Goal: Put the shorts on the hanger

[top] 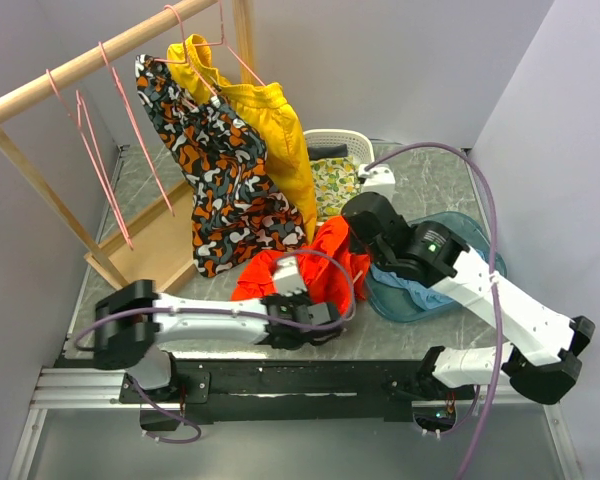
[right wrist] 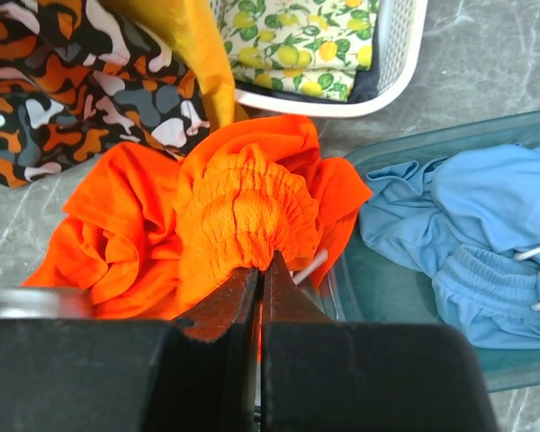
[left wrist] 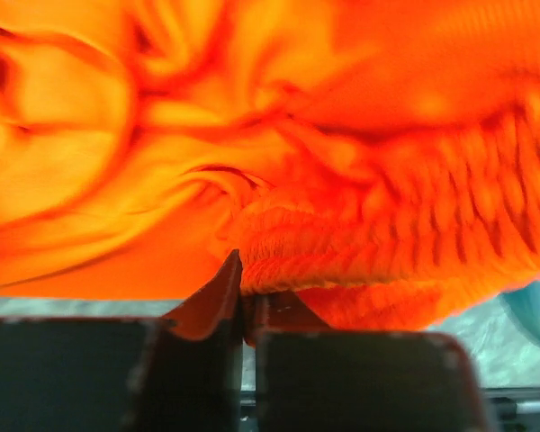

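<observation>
Pinching the shorts [top: 332, 248], left tool [left wrist: 243, 272] and right tool [right wrist: 259, 266] clamp its fabric; bunched length runs left-right.

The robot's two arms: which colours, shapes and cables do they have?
The left arm and the right arm have white link shells and bulky black joints. A thin purple cable loops along each. A small green light glows on the right arm. The fingers are dark, flat and tapered.

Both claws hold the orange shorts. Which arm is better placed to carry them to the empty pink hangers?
Probably the left. The left gripper pinches the orange shorts, and the empty pink hangers hang on its side; the right gripper, clamped on the waistband, sits farther away.
</observation>
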Controlling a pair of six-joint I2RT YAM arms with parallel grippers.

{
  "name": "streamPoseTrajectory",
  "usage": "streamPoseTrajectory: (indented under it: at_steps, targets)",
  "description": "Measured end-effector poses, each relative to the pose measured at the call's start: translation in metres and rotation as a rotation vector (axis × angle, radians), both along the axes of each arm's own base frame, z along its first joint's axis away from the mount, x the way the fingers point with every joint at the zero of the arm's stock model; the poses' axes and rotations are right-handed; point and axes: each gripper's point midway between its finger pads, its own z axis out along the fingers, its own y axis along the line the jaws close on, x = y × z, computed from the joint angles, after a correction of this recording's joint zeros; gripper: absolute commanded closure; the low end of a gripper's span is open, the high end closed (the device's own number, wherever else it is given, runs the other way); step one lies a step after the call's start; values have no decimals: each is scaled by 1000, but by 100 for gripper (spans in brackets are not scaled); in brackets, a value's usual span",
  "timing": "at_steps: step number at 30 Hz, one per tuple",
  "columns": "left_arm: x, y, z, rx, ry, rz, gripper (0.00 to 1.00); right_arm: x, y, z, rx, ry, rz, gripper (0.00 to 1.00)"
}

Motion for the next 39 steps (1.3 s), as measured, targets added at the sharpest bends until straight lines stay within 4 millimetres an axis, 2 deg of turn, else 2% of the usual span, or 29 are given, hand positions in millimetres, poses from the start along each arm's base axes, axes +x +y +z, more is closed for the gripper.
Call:
streamPoseTrajectory:
  at_steps: [2, 4, 9, 13, 15, 17, 20, 23, 24, 25, 27, 28, 32, 33, 34, 35, 36, 38, 39]
  targets:
    - [4, 18, 18, -18, -9, 35, 99, -1, -5, 5, 13, -11, -9, 100]
    - [9, 36, 48, -60, -36, 50, 99, -1, -11, 11, 31, -26, -18, 100]
    - [16, 80, 171, -279, -184, 15, 99, -4, -14, 32, 77, -56, -3, 100]
    - [23, 107, 265, -378, -295, -12, 99, -8, -7, 61, 143, -89, 46, 100]
    - [27, 119, 306, -401, -339, -25, 99, -12, -5, 78, 185, -110, 74, 100]
    - [31, 124, 336, -401, -375, -40, 99, -16, -2, 102, 241, -140, 110, 100]
    - [40, 129, 350, -372, -391, -52, 99, -23, -1, 128, 306, -177, 147, 100]
    - [52, 129, 335, -319, -364, -66, 99, -29, -3, 135, 338, -194, 166, 100]
    - [57, 126, 320, -295, -341, -75, 99, -29, -2, 131, 338, -191, 167, 100]
    - [58, 122, 300, -264, -302, -96, 99, -26, 0, 119, 326, -174, 166, 100]
    - [63, 116, 267, -224, -248, -109, 99, -22, -2, 84, 293, -121, 156, 100]
    - [64, 113, 243, -196, -206, -120, 99, -18, -4, 66, 276, -95, 142, 100]
    - [61, 102, 153, -97, -58, -167, 99, -9, -9, -33, 181, 82, 85, 100]
    - [58, 99, 130, -81, -21, -185, 96, -9, -9, -63, 151, 143, 74, 100]
    - [53, 97, 108, -63, 18, -203, 92, -11, -11, -82, 127, 185, 67, 100]
    - [50, 97, 93, -50, 47, -215, 72, -16, -12, -101, 106, 232, 66, 100]
    - [45, 97, 78, -27, 78, -235, 63, -20, -13, -114, 92, 264, 66, 100]
    - [39, 96, 71, -1, 92, -267, 46, -23, -13, -123, 90, 285, 67, 100]
    - [38, 92, 75, -5, 80, -286, 43, -23, -12, -122, 97, 280, 67, 100]
